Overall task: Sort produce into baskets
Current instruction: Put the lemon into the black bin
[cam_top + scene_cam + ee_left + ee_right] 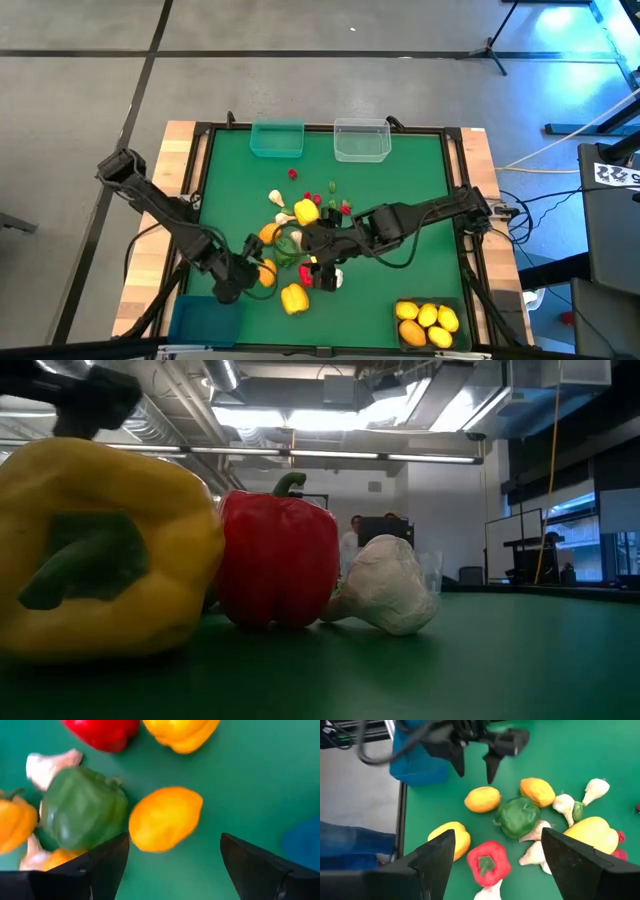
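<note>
Toy produce lies in a loose heap on the green mat. My left gripper (250, 264) is open and empty, with an orange-yellow citrus (165, 818) just ahead of its fingertips. A green pepper (82, 807) lies beside the citrus. My right gripper (316, 254) is open and empty above a red pepper (489, 862), a yellow pepper (451, 837) and garlic (535, 854). The right wrist view also shows my left gripper (475, 757), open, near the citrus (482, 799). In the low view the yellow pepper (100, 550), red pepper (278, 560) and a garlic bulb (385, 585) rest on the mat.
A teal basket (277, 140) and a clear basket (361, 142) stand at the far edge. A blue basket (205, 318) is at the near left. A dark basket (405, 300) holding several citrus is at the near right. Small red and green pieces (318, 193) lie beyond the heap.
</note>
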Robot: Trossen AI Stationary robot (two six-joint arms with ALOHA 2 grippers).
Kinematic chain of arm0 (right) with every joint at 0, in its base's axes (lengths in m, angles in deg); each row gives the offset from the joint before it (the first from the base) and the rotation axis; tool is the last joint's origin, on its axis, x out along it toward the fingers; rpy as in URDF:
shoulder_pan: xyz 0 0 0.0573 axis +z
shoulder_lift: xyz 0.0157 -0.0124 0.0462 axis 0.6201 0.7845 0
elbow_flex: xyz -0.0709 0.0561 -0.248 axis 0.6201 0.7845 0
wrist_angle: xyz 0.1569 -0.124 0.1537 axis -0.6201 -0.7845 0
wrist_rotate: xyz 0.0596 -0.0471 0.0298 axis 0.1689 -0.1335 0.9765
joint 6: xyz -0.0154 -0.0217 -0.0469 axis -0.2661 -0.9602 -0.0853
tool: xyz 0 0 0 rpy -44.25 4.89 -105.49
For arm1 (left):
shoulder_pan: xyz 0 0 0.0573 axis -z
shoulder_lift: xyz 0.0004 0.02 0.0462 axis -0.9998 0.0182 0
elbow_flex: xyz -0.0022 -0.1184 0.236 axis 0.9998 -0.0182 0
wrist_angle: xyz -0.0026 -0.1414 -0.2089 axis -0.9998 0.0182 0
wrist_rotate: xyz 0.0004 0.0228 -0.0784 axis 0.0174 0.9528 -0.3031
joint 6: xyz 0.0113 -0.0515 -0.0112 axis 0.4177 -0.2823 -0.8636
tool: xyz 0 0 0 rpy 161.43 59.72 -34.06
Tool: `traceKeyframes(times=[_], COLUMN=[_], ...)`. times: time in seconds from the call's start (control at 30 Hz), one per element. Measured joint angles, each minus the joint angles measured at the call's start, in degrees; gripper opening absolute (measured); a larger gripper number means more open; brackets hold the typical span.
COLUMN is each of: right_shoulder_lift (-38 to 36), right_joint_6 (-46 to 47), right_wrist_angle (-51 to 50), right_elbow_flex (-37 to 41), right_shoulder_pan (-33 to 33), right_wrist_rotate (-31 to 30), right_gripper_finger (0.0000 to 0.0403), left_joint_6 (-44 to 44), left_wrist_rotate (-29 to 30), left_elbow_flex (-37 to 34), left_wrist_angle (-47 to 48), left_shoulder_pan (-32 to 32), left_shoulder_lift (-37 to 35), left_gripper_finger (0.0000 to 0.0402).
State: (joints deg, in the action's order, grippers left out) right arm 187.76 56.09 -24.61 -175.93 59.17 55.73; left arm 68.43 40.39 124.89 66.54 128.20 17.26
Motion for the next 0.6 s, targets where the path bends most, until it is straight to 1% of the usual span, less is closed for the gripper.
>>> traceKeyframes(times=[0.17, 0.3, 0.4, 0.53, 0.6], right_shoulder_lift=[0.00, -0.02, -0.02, -0.02, -0.02], right_joint_6=[-0.02, 0.45, 1.85, 3.81, 4.72], right_wrist_angle=[-2.45, -4.18, -5.66, -7.16, -7.26], right_elbow_flex=[-2.34, -2.36, -2.36, -2.36, -2.36], right_shoulder_pan=[1.39, 2.80, 3.73, 4.38, 4.42], right_wrist_rotate=[-0.39, -0.42, -0.45, -0.78, -1.11], right_gripper_finger=[0.0289, 0.0289, 0.0289, 0.0289, 0.0289], left_joint_6=[8.81, 14.67, 17.98, 22.31, 23.70], left_wrist_rotate=[-2.41, -8.64, -11.51, -12.03, -13.60], left_elbow_flex=[0.01, 0.02, 0.02, 0.02, 0.02], left_wrist_angle=[-2.49, -3.12, -3.05, -3.20, -3.87], left_shoulder_pan=[-4.23, -7.92, -9.86, -11.04, -11.25], left_shoulder_lift=[1.07, 1.07, 1.07, 1.07, 1.31], left_gripper_finger=[0.0308, 0.0308, 0.0308, 0.0308, 0.0308])
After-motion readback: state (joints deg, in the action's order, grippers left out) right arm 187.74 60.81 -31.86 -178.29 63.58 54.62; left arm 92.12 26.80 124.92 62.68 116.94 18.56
